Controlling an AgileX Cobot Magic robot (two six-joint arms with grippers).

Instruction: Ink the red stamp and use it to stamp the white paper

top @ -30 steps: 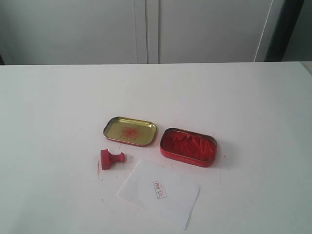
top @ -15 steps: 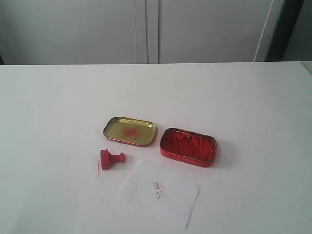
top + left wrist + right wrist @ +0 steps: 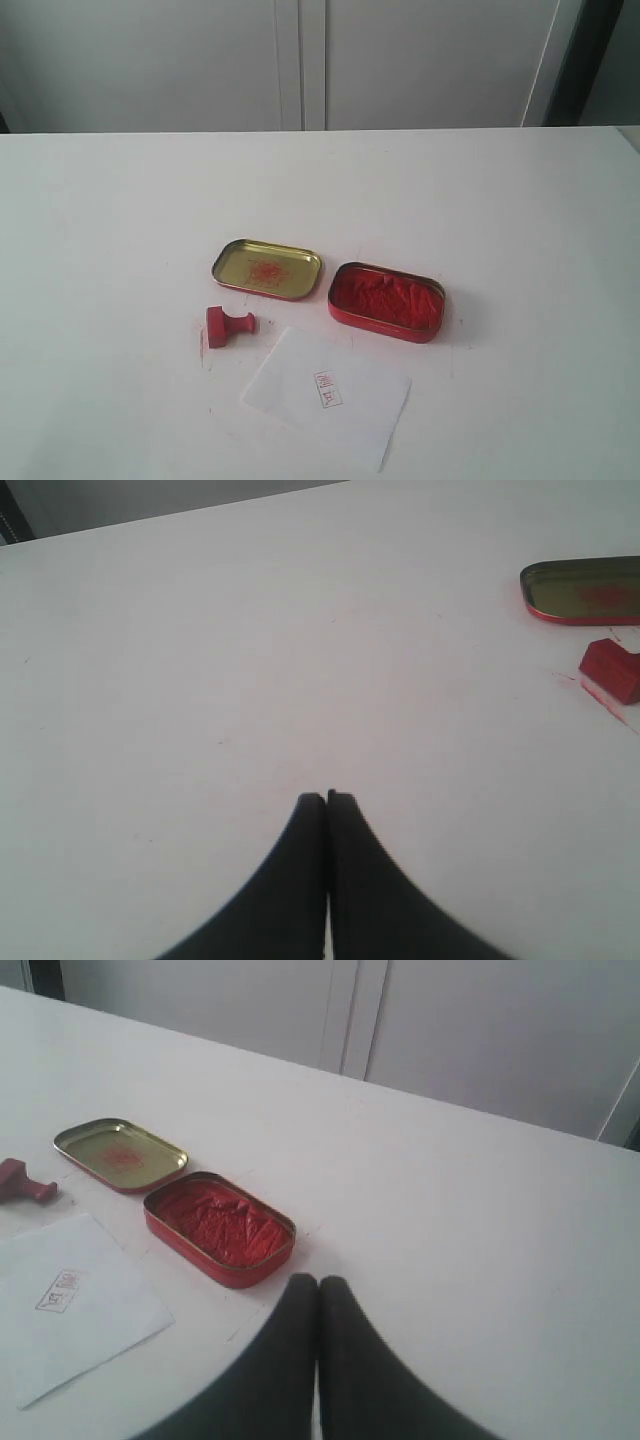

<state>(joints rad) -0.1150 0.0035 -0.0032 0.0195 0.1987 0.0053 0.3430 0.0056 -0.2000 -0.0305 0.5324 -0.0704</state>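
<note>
The red stamp [image 3: 227, 326] lies on its side on the white table, left of the white paper [image 3: 328, 394], which bears a small red stamp mark. The stamp also shows at the edge of the left wrist view [image 3: 610, 670] and of the right wrist view [image 3: 22, 1182]. The paper [image 3: 70, 1300] lies near the red tin of ink paste [image 3: 386, 300] [image 3: 218, 1224]. My left gripper [image 3: 327, 798] is shut and holds nothing, well away from the stamp. My right gripper [image 3: 318, 1282] is shut and holds nothing, well away from the ink tin. Neither gripper appears in the exterior view.
The shallow gold-coloured tin lid [image 3: 266, 268] [image 3: 585, 588] [image 3: 120, 1153] lies open beside the ink tin, behind the stamp. Grey cabinet doors [image 3: 300, 60] stand beyond the table's far edge.
</note>
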